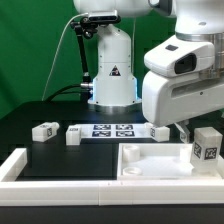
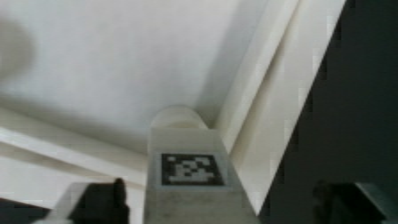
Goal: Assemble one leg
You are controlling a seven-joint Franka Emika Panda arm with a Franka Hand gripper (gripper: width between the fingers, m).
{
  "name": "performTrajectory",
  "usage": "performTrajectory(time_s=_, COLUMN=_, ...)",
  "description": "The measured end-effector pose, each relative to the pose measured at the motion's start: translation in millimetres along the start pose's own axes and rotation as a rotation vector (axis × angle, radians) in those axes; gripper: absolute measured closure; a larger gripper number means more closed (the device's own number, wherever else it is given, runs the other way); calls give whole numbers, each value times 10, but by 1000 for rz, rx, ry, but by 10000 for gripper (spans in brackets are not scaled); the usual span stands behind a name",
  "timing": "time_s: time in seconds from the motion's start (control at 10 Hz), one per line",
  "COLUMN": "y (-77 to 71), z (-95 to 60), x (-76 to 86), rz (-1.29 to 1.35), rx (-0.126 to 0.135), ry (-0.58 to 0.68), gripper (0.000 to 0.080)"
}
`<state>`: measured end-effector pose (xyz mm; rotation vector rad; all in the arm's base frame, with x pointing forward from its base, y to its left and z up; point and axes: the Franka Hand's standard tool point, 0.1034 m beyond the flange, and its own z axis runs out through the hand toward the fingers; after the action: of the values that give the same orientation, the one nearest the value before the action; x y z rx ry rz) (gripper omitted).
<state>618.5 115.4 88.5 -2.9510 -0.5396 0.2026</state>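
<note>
One leg (image 1: 205, 146), a white block with a code tag, stands upright on the right end of the large white panel (image 1: 150, 162). In the wrist view this leg (image 2: 187, 160) reaches away from the camera, its far end on the panel (image 2: 125, 70) beside the raised rim. My gripper (image 1: 196, 130) is right above it. In the wrist view the gripper (image 2: 230, 198) is open, with a dark finger on each side of the leg's near end. The leg sits close to one finger, with a gap to the other. Three more legs lie on the black table (image 1: 44, 131) (image 1: 75, 134) (image 1: 158, 131).
The marker board (image 1: 113, 129) lies between the loose legs, in front of the arm's white base (image 1: 112, 70). A white raised border (image 1: 15, 165) runs along the front at the exterior view's left. The arm's bulky white body fills the upper right.
</note>
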Motion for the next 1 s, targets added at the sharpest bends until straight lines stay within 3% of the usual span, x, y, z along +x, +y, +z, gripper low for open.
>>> performTrajectory(time_s=0.1, y=-1, z=4, x=-2, rz=0, rx=0, ry=-1, gripper=409)
performTrajectory(time_s=0.2, y=2, z=-6, x=3, rz=0, rx=0, ry=1, gripper=409)
performTrajectory(time_s=0.3, y=2, z=-6, x=3, rz=0, rx=0, ry=1, gripper=501)
performTrajectory(time_s=0.7, y=-4, z=-4, x=-2, rz=65, rx=5, ry=3, gripper=501)
performTrajectory(time_s=1.0, y=-63, z=22, x=-57, rz=435, rx=23, ry=30, gripper=501)
